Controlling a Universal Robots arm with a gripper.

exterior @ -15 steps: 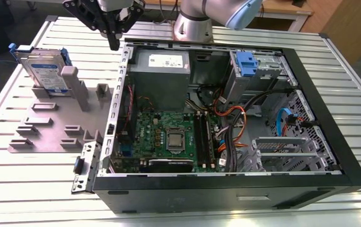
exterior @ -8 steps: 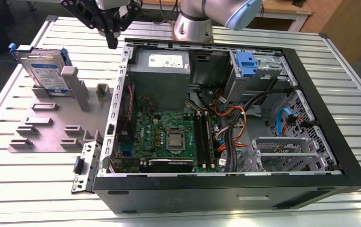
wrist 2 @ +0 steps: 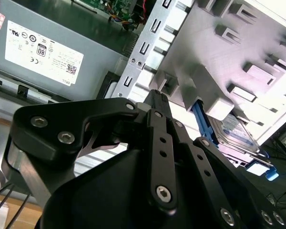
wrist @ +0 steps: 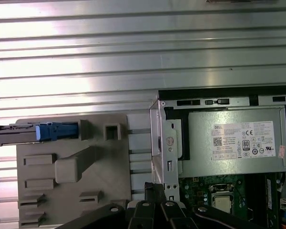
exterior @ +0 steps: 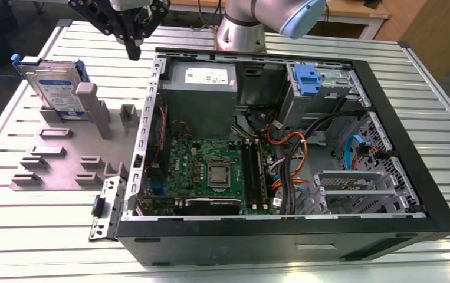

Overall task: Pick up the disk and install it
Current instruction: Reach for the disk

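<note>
Step in hand: pick-up, not yet begun. The hand (exterior: 134, 52) hangs above the worktop (exterior: 36, 236) with its fingers together and nothing between them; in both wrist views they taper to one closed tip. It hovers over the strip between the grey fixture (exterior: 59, 159) and the side wall of the open computer case (exterior: 288, 247). The power supply (exterior: 201, 88) lies just inside that wall, close below the hand. The disk (exterior: 52, 85) stands on edge in a slot of the fixture, lower than the hand and off to one side, away from the case. It is untouched, and its blue bracket (wrist: 55, 131) shows edge-on in the first wrist view. The drive cage (exterior: 327, 88) sits across the case, well apart from the hand. Judgement: a grasp calls for the fingers to part, and for the hand to travel sideways until it stands over the disk's upper edge. It must line up with the thin faces and descend clear of the fixture's posts.
</note>
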